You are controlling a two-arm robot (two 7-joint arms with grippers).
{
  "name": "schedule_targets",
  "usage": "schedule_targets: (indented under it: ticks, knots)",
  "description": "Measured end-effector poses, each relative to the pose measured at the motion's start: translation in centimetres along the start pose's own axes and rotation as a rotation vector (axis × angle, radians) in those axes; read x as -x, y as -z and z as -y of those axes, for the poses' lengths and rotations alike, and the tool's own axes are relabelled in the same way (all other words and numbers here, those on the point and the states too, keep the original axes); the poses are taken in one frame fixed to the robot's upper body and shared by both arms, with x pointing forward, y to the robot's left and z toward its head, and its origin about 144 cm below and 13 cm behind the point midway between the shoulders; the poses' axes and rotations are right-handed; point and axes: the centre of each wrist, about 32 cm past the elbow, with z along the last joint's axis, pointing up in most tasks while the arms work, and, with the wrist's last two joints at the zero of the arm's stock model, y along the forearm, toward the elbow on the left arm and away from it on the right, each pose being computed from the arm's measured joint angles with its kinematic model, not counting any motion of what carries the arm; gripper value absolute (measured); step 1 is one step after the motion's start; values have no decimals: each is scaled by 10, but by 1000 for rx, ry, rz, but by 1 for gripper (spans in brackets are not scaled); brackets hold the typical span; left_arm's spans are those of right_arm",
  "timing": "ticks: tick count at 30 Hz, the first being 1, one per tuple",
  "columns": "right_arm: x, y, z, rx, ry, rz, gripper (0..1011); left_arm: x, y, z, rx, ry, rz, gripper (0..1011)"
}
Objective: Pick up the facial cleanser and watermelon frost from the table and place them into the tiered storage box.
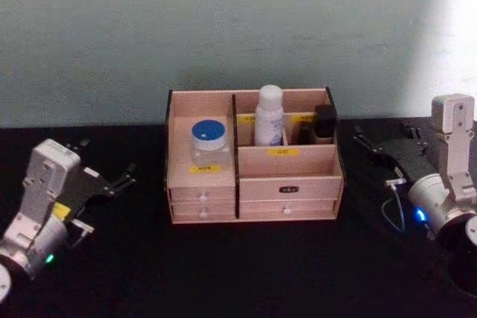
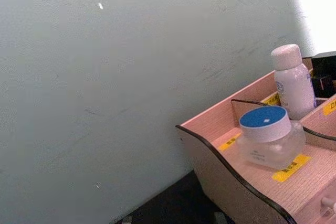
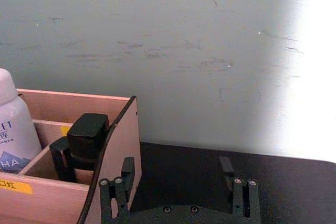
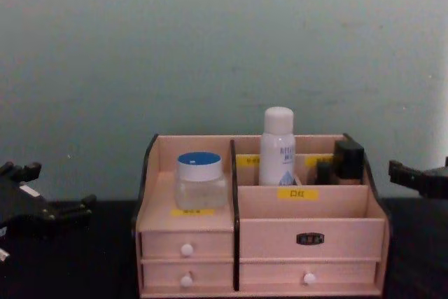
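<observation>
Tiered storage box (image 4: 308, 232) carries yellow labels (image 4: 297, 193), print unreadable.

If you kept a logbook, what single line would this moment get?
facial cleanser: upright in tiered storage box | watermelon frost: on box's left shelf | left claw: open, left of box | right claw: open, right of box

My wrist view: watermelon frost (image 2: 266, 136) upright on tiered storage box (image 2: 220, 163) shelf; facial cleanser (image 2: 292, 82) behind it, upright.

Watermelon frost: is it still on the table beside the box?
No, the watermelon frost stands inside the box, on its left shelf above the small drawers.
</observation>
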Motion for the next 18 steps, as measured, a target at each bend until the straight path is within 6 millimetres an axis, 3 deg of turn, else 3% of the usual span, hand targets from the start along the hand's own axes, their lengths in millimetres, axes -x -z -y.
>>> schedule_targets:
  ticks: [18]
  knots:
    - [0, 0, 0, -1, 0, -1, 1003, 0, 0, 0, 0, 0, 0, 1001]
